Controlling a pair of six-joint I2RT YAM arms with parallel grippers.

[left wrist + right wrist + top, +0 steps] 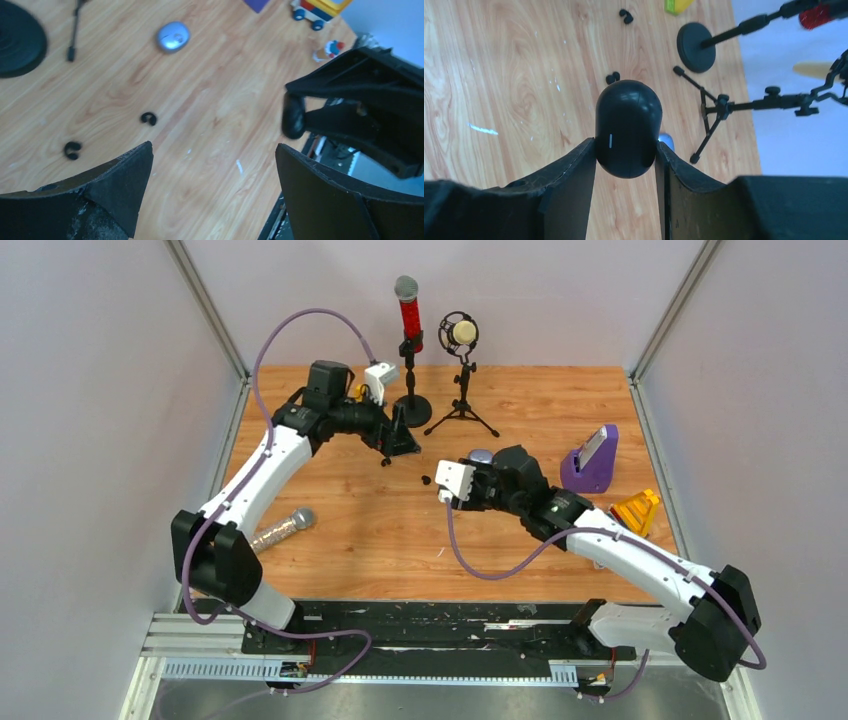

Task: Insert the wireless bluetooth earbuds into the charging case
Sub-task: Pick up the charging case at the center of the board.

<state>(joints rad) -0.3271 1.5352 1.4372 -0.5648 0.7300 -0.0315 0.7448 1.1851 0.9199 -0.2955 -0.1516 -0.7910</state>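
My right gripper (625,143) is shut on a black rounded charging case (628,129) and holds it above the wooden table; this gripper sits mid-table in the top view (449,490). Two tiny black earbuds lie on the wood beyond it, one close (612,77) and one farther (626,16). They also show in the left wrist view (148,118) (72,150) and the top view (426,480) (386,462). My left gripper (214,150) is open and empty, hovering above the table just behind the earbuds (402,443). No purple earbuds are in view.
A closed silvery-blue oval case (173,37) lies near my right gripper. A red microphone on a round-base stand (410,315) and a beige microphone on a tripod (461,335) stand at the back. A glittery microphone (282,530) lies left. A purple holder (592,460) and orange toy (636,510) sit right.
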